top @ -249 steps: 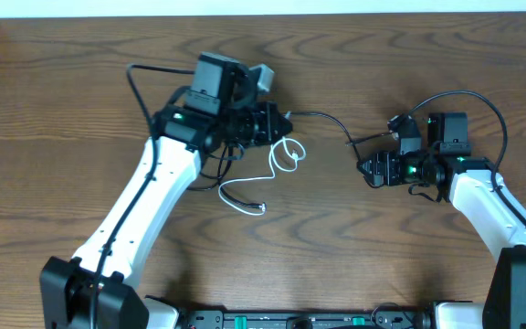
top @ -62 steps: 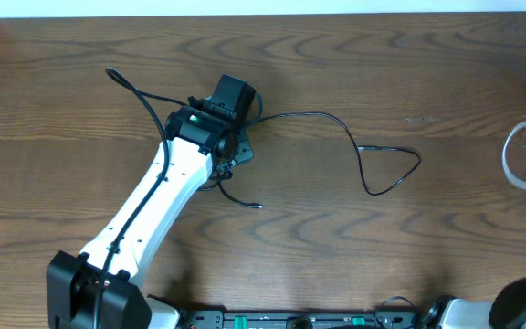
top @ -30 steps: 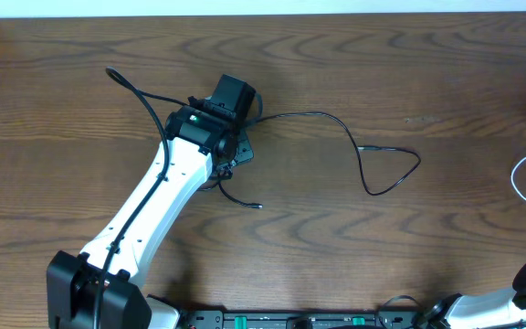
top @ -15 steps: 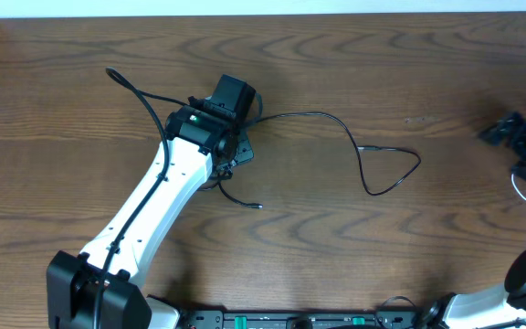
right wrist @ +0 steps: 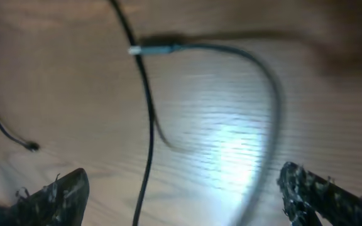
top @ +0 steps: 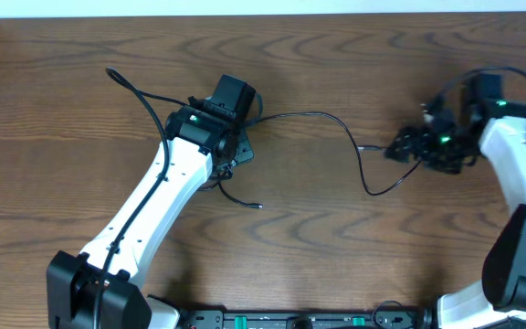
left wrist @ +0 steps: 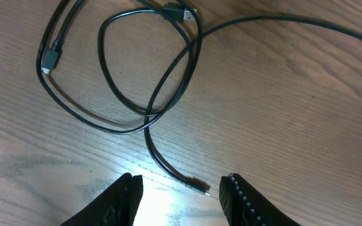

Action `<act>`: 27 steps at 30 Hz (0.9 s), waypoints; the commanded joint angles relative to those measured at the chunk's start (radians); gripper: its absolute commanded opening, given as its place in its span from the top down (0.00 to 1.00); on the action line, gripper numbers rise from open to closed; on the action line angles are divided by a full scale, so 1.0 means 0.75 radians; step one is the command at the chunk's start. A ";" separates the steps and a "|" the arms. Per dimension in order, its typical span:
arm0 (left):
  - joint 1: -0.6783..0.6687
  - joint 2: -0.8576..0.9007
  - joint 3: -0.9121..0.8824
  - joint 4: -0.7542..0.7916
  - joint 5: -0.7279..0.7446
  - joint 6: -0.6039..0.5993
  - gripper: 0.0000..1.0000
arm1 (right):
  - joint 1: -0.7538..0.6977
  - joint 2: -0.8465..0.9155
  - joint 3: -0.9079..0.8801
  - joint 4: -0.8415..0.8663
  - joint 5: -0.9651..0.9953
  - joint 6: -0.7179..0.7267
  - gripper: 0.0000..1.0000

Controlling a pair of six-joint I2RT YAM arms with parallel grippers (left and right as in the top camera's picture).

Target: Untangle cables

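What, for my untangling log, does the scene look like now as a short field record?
surface: wooden table
left gripper: open, gripping nothing
plug end: lies loose at the left gripper's fingertips
black cables: looped and crossing in a tangle ahead of the left gripper
long black cable: runs from the tangle to a loop on the right
right gripper: open wide over that loop; view blurred

Cables (left wrist: 148,114) are lying on the table (top: 80,73) — tangled beneath the left gripper (left wrist: 181,188), one strand running rightward, looping under the right gripper (top: 398,149).
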 commanded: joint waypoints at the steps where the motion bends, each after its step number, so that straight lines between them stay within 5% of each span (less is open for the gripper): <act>1: 0.001 0.006 0.011 -0.009 -0.013 0.014 0.55 | 0.093 -0.002 -0.090 0.132 0.027 0.081 0.23; 2: 0.001 0.006 0.011 -0.010 -0.013 0.014 0.55 | 0.108 -0.002 -0.104 0.164 0.040 0.097 0.36; 5: 0.001 0.006 0.011 -0.014 -0.013 0.014 0.55 | 0.131 -0.002 -0.117 0.217 0.122 0.119 0.99; 11: 0.001 0.006 0.011 -0.013 -0.013 0.014 0.55 | 0.063 -0.011 0.033 0.264 0.114 0.100 0.99; 19: 0.001 0.006 0.011 -0.013 -0.013 0.014 0.55 | -0.243 -0.033 0.794 0.017 0.116 0.093 0.99; 27: 0.001 0.006 0.011 -0.013 -0.013 0.013 0.55 | -0.484 -0.033 1.202 0.010 0.239 0.241 0.99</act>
